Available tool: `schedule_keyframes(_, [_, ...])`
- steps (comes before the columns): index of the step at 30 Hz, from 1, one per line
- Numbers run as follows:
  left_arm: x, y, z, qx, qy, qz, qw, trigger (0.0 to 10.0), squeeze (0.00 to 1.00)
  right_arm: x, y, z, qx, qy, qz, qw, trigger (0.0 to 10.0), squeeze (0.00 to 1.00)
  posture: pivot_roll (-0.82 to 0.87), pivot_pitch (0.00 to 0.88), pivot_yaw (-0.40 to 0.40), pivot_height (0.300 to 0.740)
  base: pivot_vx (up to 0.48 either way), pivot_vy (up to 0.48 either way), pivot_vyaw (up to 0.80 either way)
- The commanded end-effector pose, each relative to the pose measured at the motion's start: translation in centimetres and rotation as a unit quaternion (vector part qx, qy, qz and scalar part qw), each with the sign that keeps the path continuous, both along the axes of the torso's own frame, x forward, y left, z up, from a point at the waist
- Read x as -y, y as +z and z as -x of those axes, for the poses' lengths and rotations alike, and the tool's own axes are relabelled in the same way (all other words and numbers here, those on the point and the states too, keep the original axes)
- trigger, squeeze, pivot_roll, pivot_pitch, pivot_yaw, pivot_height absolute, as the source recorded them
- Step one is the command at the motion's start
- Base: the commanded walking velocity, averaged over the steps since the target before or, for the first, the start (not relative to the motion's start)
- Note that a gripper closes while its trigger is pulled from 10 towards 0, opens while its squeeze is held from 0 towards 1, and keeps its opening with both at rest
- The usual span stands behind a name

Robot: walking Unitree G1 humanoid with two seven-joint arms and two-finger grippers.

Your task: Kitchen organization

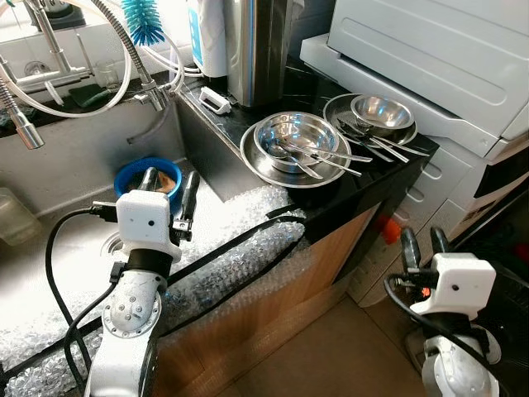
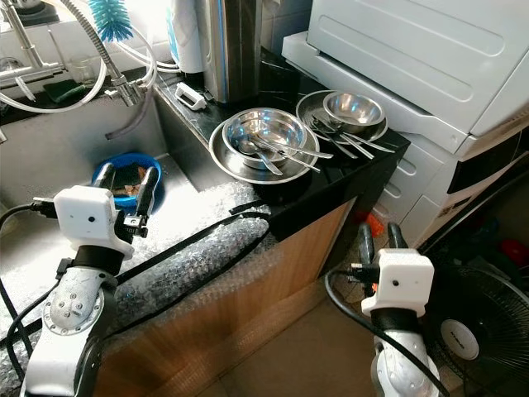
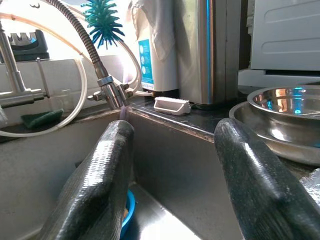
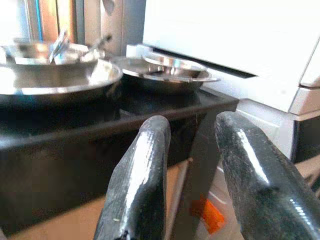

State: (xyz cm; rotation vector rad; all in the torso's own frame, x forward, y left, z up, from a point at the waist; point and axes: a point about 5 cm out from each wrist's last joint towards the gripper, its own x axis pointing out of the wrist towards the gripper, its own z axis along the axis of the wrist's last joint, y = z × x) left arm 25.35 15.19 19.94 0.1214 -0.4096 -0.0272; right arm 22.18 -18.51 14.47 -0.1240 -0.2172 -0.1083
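Observation:
On the black counter (image 1: 388,178) sit two stacks of steel dishes. The nearer stack is a steel bowl (image 1: 295,137) in a wide plate (image 1: 256,161) with spoons (image 1: 318,157) lying across it. Behind it a small bowl (image 1: 382,112) rests on another plate (image 1: 339,107) with more cutlery (image 1: 384,147). My left gripper (image 1: 168,188) hangs open over the sink (image 1: 74,157), high above and short of a blue bowl (image 1: 136,174). My right gripper (image 1: 420,246) is open and empty, low beside the counter's end.
A hose tap (image 1: 140,83) and a teal bottle brush (image 1: 145,21) stand behind the sink. Bubble wrap (image 1: 248,215) covers the sink's front edge. A tall steel container (image 1: 256,50) and white appliance (image 1: 430,50) crowd the counter. A floor fan (image 2: 475,331) stands at right.

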Motion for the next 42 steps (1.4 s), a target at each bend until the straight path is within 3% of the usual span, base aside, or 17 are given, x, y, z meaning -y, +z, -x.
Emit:
schedule_keyframes(1, [0.0, 0.2, 0.0, 0.011, -0.001, 0.001, 1.000, 10.0, 0.00, -0.1, 0.0, -0.3, -0.003, 0.005, -0.018, 1.000, 10.0, 0.00, 0.04, 0.080, -0.035, 0.740, 0.000, 0.000, 0.00])
schedule_keyframes(2, [0.1, 0.2, 0.0, 0.011, -0.002, 0.001, 1.000, 10.0, 0.00, -0.3, 0.1, -0.4, -0.001, 0.010, -0.030, 1.000, 10.0, 0.00, 0.03, 0.081, -0.033, 0.740, 0.000, 0.000, 0.00])
schedule_keyframes(3, [0.1, 0.2, 0.0, 0.011, -0.002, 0.001, 1.000, 10.0, 0.00, -0.4, 0.1, -0.5, -0.001, 0.013, -0.041, 0.999, 10.0, 0.41, 0.03, 0.081, -0.033, 0.740, 0.000, 0.000, 0.00])
schedule_keyframes(4, [0.2, 0.2, -0.1, 0.011, -0.003, 0.002, 1.000, 10.0, 0.00, -0.5, 0.1, -0.7, -0.001, 0.019, -0.061, 0.998, 10.0, 1.00, 0.03, 0.081, -0.033, 0.740, 0.000, 0.000, 0.00])
schedule_keyframes(6, [0.3, 0.2, -0.1, 0.010, -0.005, 0.001, 1.000, 10.0, 0.00, -0.8, -0.2, -1.0, -0.010, 0.032, -0.102, 0.994, 10.0, 1.00, 0.04, 0.083, -0.035, 0.740, 0.000, 0.000, 0.00])
schedule_keyframes(8, [0.3, 0.2, -0.1, 0.010, -0.005, 0.002, 1.000, 10.0, 0.00, -0.8, -0.2, -1.2, -0.013, 0.036, -0.113, 0.993, 10.0, 1.00, 0.04, 0.086, -0.034, 0.740, 0.000, 0.000, 0.00])
schedule_keyframes(9, [0.3, 0.2, -0.1, 0.009, -0.005, 0.002, 1.000, 10.0, 0.00, -0.8, -0.3, -1.5, -0.016, 0.034, -0.122, 0.992, 10.0, 0.89, 0.04, 0.086, -0.034, 0.740, 0.000, 0.000, 0.00])
schedule_keyframes(10, [0.3, 0.1, -0.1, 0.009, -0.005, 0.002, 1.000, 10.0, 0.00, -0.7, -0.3, -1.6, -0.016, 0.033, -0.127, 0.991, 10.0, 0.89, 0.04, 0.086, -0.034, 0.740, 0.000, 0.000, 0.00])
schedule_keyframes(11, [0.3, 0.1, -0.1, 0.009, -0.005, 0.001, 1.000, 10.0, 0.00, -0.7, -0.4, -1.8, -0.019, 0.035, -0.131, 0.991, 10.0, 0.00, 0.04, 0.087, -0.035, 0.740, 0.000, 0.000, 0.00])
schedule_keyframes(32, [0.6, 0.1, -0.1, 0.010, -0.009, 0.001, 1.000, 10.0, 0.00, -2.5, 0.4, -4.5, -0.022, 0.140, -0.128, 0.982, 10.0, 0.00, 0.05, 0.077, -0.042, 0.740, 0.000, 0.000, 0.00])
schedule_keyframes(35, [0.6, 0.1, -0.1, 0.010, -0.009, 0.002, 1.000, 10.0, 0.00, -2.8, 0.4, -5.0, -0.023, 0.153, -0.154, 0.976, 10.0, 0.00, 0.05, 0.072, -0.041, 0.740, 0.000, 0.000, 0.00])
schedule_keyframes(42, [0.8, 0.2, -0.1, 0.010, -0.012, 0.003, 1.000, 10.0, 0.00, -4.0, 0.5, -5.8, -0.024, 0.199, -0.160, 0.967, 10.0, 0.00, 0.05, 0.066, -0.043, 0.740, 0.000, 0.000, 0.00])
